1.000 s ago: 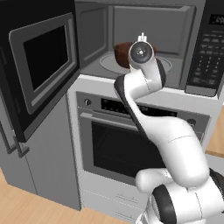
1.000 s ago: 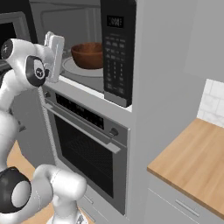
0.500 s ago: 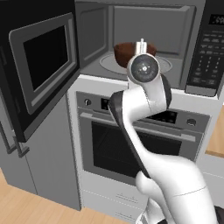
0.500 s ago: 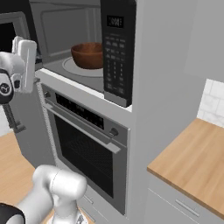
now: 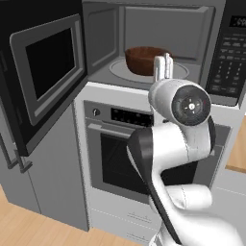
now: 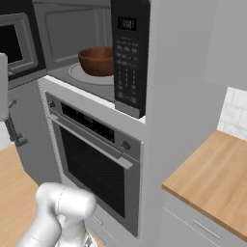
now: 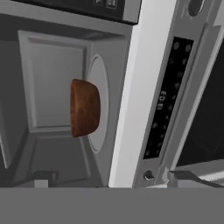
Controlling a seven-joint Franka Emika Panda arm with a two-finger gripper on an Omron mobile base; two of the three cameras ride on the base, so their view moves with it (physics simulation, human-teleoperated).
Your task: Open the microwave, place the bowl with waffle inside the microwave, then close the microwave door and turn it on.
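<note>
From my left base camera, farthest left I see the microwave door [image 5: 45, 72] swung wide open, its dark window and grey inner frame facing into the room. Next comes the microwave [image 5: 144, 43] itself, its grey cavity exposed, and the bowl [image 5: 142, 59] sits inside on the round turntable [image 5: 120, 68], roughly in the middle of the cavity. I cannot see any contents over the bowl's rim from here. Just in front of the bowl, outside the cavity opening, my end effector [image 5: 163, 68] points forward on the raised wrist; its two pale fingers stand wide apart, holding nothing. In the hand camera the two dark tips appear well apart at the bottom, with the bowl [image 7: 84, 108] and turntable rolled sideways beyond them, so I read the fingers as parted and empty. Right of the cavity is the keypad strip [image 5: 229, 57]. Below the microwave is the silver wall oven [image 5: 120, 153], with its door shut. In the right base camera the bowl [image 6: 96, 61] shows again on the turntable, the keypad [image 6: 127, 58] beside it, and far right lies a wooden tabletop [image 6: 212, 185].
</note>
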